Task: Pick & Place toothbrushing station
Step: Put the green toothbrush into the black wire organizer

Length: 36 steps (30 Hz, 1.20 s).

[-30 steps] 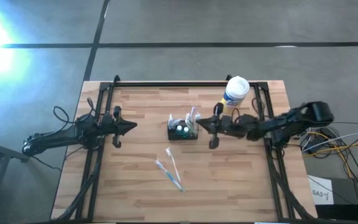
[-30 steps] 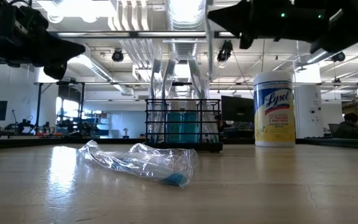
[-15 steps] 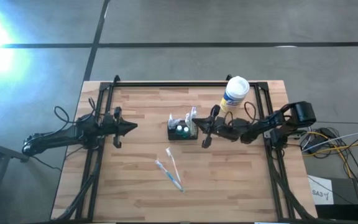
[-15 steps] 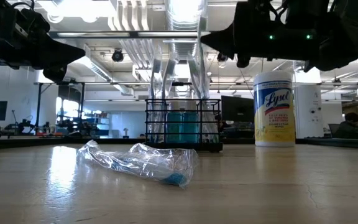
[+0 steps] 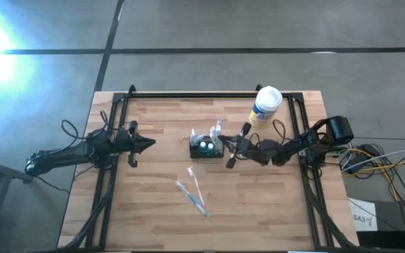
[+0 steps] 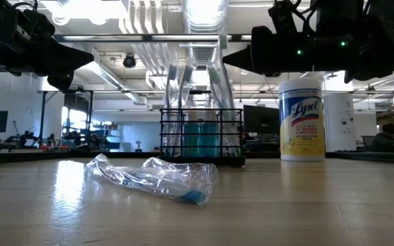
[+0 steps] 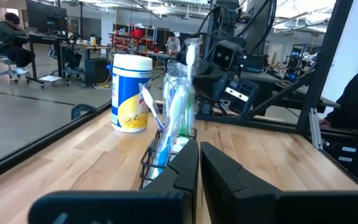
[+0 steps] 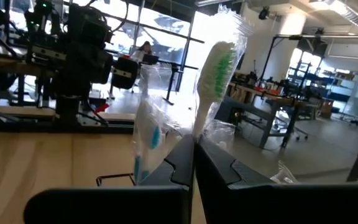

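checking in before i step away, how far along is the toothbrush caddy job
Early. The caddy stands mid-table with wrapped brushes upright in it, so part of the loading looks done. One brush is in hand: the right gripper is shut on the green brush, lowering it into the caddy. The left gripper waits shut at the left. Two wrapped brushes lie loose on the table, not yet picked.

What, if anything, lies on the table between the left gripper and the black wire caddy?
Nothing: in the high view, only bare wood separates the left gripper from the caddy.
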Each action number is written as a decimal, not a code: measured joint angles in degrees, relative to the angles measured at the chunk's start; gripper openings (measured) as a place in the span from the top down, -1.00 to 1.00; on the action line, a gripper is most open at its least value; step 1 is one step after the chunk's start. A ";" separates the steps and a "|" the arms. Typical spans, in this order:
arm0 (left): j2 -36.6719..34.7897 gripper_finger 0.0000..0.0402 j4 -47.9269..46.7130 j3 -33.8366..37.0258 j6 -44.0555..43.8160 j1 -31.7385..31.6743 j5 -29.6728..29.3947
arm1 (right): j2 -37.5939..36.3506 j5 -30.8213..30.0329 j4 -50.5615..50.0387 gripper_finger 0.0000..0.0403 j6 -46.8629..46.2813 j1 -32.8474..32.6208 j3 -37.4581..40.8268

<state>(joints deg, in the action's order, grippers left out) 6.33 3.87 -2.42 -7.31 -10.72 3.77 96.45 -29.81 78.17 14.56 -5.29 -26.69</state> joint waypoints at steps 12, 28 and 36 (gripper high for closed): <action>0.02 0.90 -0.03 0.00 -0.04 0.00 0.00 | 5.84 -0.98 -1.22 0.96 -1.68 -0.64 0.24; 0.02 0.90 -0.06 0.00 -0.22 0.00 0.02 | 9.20 -0.85 -1.49 0.96 -2.56 -1.13 0.52; 0.04 0.90 -0.10 0.00 -0.24 0.00 0.00 | 6.35 1.16 -2.06 0.95 -4.08 -1.24 0.75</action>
<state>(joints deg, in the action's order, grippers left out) 6.37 3.77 -2.42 -7.55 -10.72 3.77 102.79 -28.65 76.10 10.48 -6.52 -25.95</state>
